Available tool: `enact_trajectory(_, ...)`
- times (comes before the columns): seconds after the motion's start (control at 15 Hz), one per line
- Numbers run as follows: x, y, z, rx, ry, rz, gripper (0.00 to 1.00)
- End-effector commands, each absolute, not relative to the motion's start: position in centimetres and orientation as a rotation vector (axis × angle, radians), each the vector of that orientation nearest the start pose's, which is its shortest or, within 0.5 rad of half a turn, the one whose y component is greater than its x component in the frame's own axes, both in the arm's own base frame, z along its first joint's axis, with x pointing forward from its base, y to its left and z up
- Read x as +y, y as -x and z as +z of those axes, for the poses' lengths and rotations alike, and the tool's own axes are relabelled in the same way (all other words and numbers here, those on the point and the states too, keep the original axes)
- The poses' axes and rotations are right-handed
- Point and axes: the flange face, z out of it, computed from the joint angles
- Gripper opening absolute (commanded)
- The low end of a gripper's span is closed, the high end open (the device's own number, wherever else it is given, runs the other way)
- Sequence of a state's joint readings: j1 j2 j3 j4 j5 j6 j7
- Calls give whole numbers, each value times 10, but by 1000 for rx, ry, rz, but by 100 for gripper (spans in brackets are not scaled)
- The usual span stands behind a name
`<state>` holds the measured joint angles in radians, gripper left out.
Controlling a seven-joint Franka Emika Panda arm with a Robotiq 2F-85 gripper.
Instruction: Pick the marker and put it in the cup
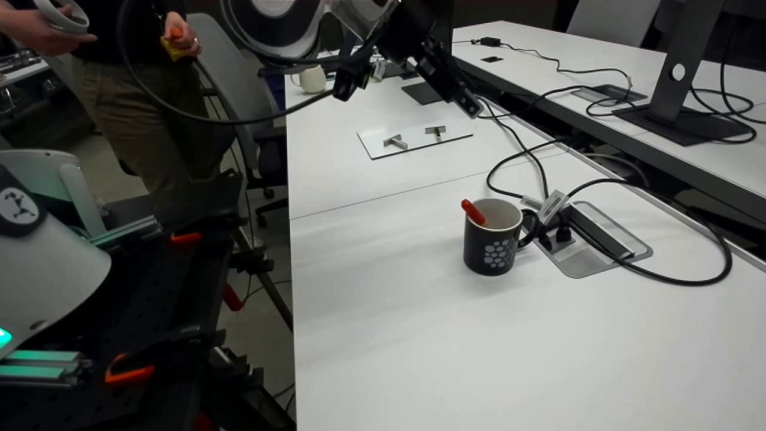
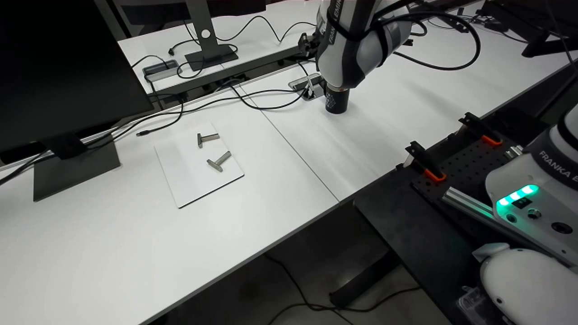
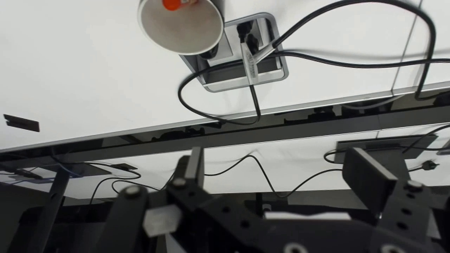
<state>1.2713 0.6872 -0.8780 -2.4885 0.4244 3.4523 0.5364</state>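
The cup is a black mug (image 1: 492,254) standing upright on the white table, with a white dotted mark and a side handle. The marker (image 1: 473,212) stands inside it, its reddish-orange end leaning over the rim. In an exterior view the cup (image 2: 337,102) is partly covered by the arm, and the marker is hidden there. In the wrist view the cup (image 3: 181,31) and the marker's orange end (image 3: 171,4) are at the top edge. My gripper (image 3: 281,172) is open, with nothing between its fingers. In an exterior view the gripper (image 1: 471,108) is raised above the table, apart from the cup.
A power socket box (image 1: 589,239) with black cables lies beside the cup's handle. A thin white board (image 2: 192,169) holds two metal T-shaped pieces. A monitor (image 2: 58,76) stands on the table. A gap separates two table rows. A person (image 1: 137,102) stands beside the table.
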Motion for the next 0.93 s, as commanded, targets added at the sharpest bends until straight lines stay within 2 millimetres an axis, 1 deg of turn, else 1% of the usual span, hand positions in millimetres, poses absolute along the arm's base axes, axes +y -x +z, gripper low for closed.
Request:
enact_trajectory(0.0, 99, -475, 208, 603, 3017, -1172, 100)
enact_trajectory(0.27, 67, -465, 205, 775, 3007, -1149, 100)
enact_trajectory(0.53, 44, -454, 200, 940, 2977, -1124, 100)
enact_trajectory(0.73, 37, -450, 199, 1028, 2947, -1132, 100)
enact_trajectory(0.8, 40, -456, 194, 962, 2994, -1135, 100)
enact_trajectory(0.87, 39, -455, 193, 973, 2992, -1135, 100)
